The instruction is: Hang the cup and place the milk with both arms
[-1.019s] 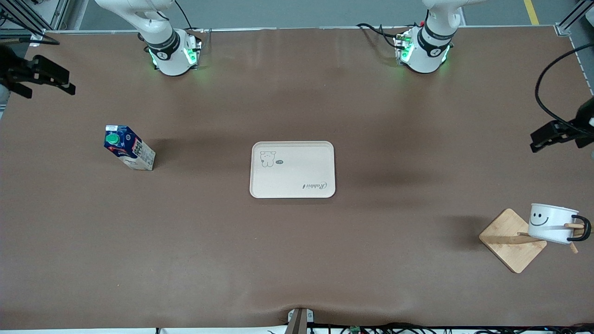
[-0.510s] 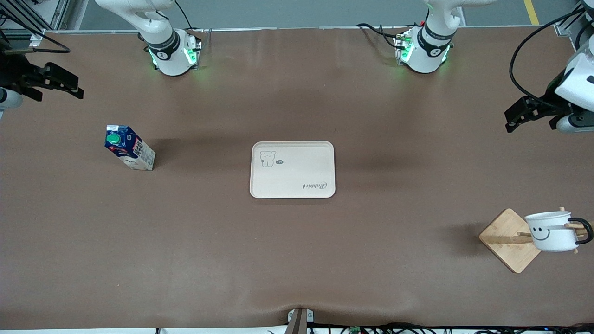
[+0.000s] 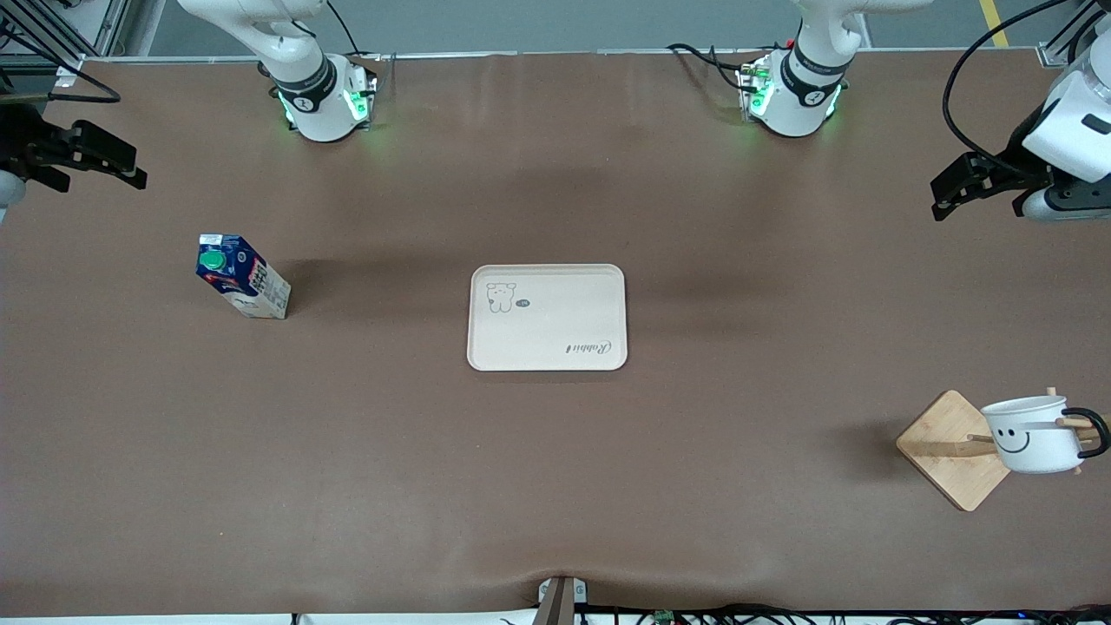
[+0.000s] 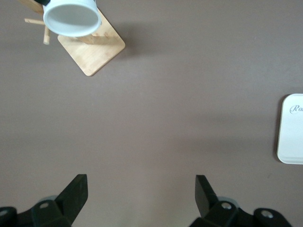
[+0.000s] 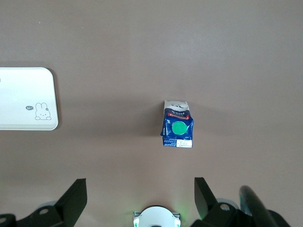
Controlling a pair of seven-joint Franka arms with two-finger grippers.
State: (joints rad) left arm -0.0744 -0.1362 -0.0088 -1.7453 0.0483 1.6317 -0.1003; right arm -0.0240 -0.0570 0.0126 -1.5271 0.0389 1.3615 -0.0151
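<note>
The cup (image 3: 1031, 434), white with a smiley face, hangs by its black handle on a peg of the wooden rack (image 3: 948, 447) near the left arm's end of the table. In the left wrist view the cup (image 4: 72, 19) shows its open mouth. My left gripper (image 3: 950, 191) is open and empty, up in the air over that table end, well apart from the cup. The milk (image 3: 241, 278) stands upright near the right arm's end and also shows in the right wrist view (image 5: 177, 125). My right gripper (image 3: 130, 167) is open and empty, high over that table edge.
A cream tray (image 3: 547, 317) with a rabbit print lies at the table's middle, between the milk and the rack. It shows in the left wrist view (image 4: 291, 130) and in the right wrist view (image 5: 26, 98). The arm bases stand along the table's edge farthest from the front camera.
My left gripper has risen and drawn away from the cup toward its base. The cup has swung on the peg. My right gripper has shifted slightly.
</note>
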